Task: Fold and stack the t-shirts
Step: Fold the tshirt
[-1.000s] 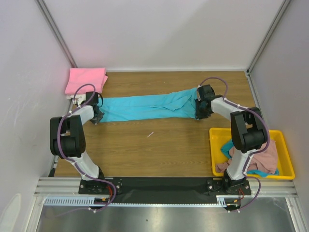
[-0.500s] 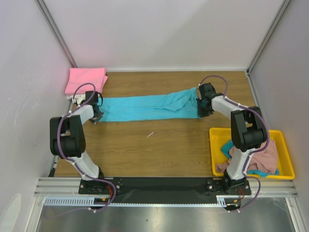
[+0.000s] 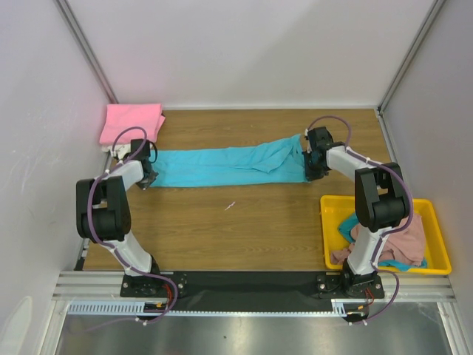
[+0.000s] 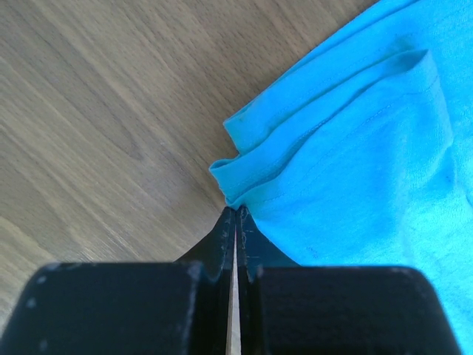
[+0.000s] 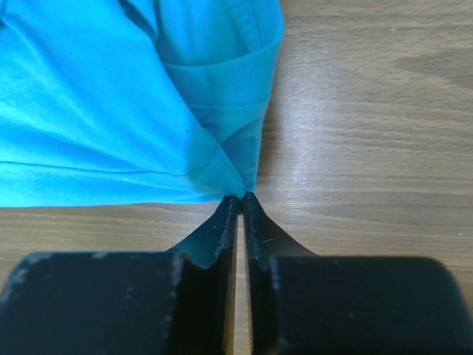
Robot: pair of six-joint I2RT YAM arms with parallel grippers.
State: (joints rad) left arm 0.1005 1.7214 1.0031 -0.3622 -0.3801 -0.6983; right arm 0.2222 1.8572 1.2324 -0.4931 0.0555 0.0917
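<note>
Robot lab test cell, not a home. Enclosure: plain white panels [image 3: 251, 44] on three sides, aluminium corner struts [image 3: 87, 50]. Wood-laminate tabletop [image 3: 244, 229] inside. Left arm [image 3: 103, 211] and right arm [image 3: 377, 203] bolted to black mounting rail [image 3: 244, 283] at near edge, purple cables [image 3: 329, 119] looped along links. Slotted cable duct [image 3: 103, 307] and brushed metal bench [image 3: 244, 336] below. Garments [image 3: 403, 240] heaped in yellow plastic bin [image 3: 441, 255].

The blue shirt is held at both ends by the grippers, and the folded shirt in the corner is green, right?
Not green: the top external view shows the folded shirt is pink. The blue shirt is indeed held at both ends, by the left gripper and the right gripper.
</note>
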